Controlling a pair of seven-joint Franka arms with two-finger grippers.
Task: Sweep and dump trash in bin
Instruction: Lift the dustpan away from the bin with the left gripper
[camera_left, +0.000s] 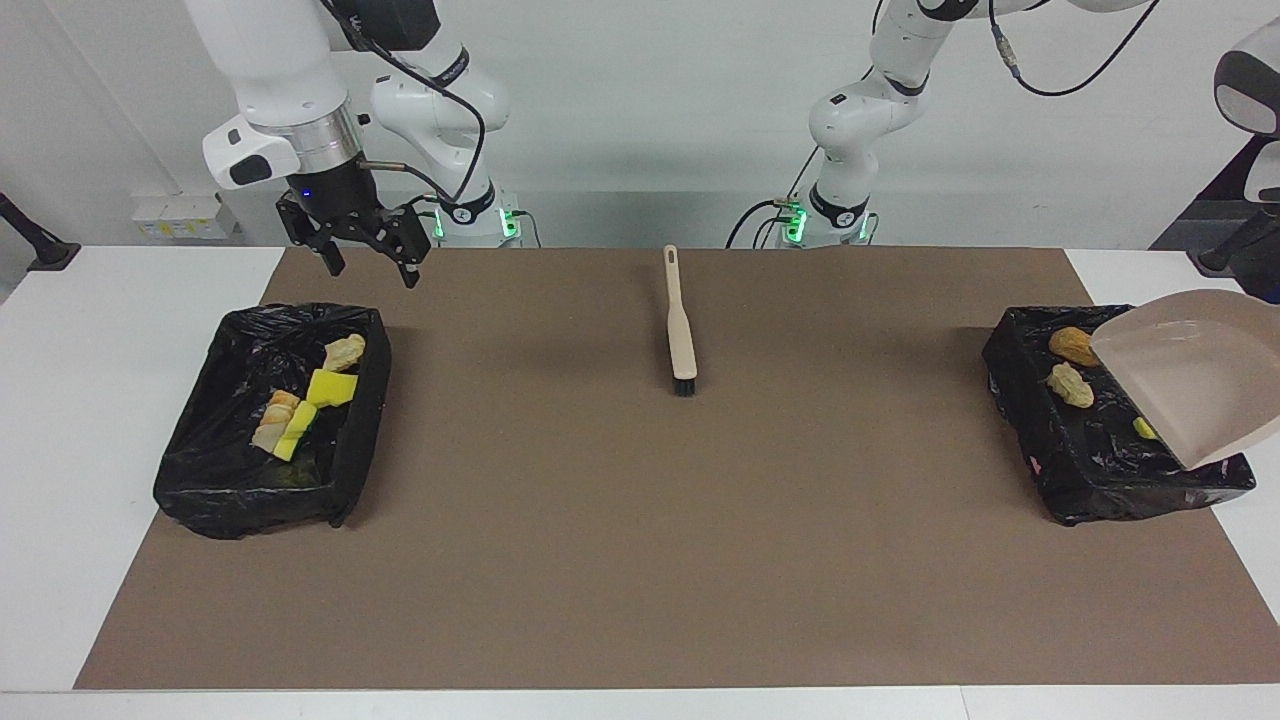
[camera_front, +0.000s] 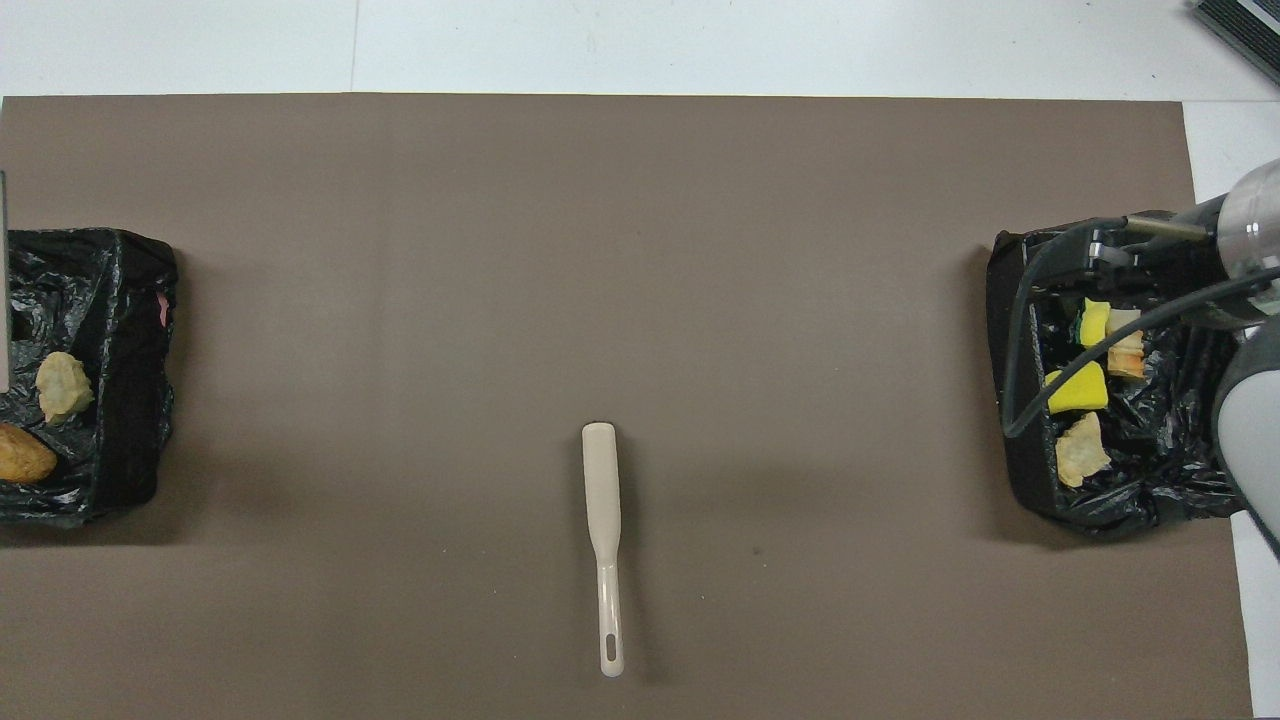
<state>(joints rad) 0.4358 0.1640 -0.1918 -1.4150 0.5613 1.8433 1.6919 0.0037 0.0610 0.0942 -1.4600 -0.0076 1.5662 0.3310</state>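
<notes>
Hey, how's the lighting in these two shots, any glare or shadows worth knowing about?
Facing view: even, soft light; faint shadows on the brown mat beside each black-lined bin, and small glints on the bin liner. Overhead view: the brush casts only a weak shadow, the liner shows shiny creases, and the right arm at the frame edge looks soft.

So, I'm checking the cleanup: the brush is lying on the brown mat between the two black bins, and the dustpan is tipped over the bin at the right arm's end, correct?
Not quite. The facing view shows the dustpan tipped over the bin at the left arm's end. The brush does lie on the brown mat between the two bins.
</notes>
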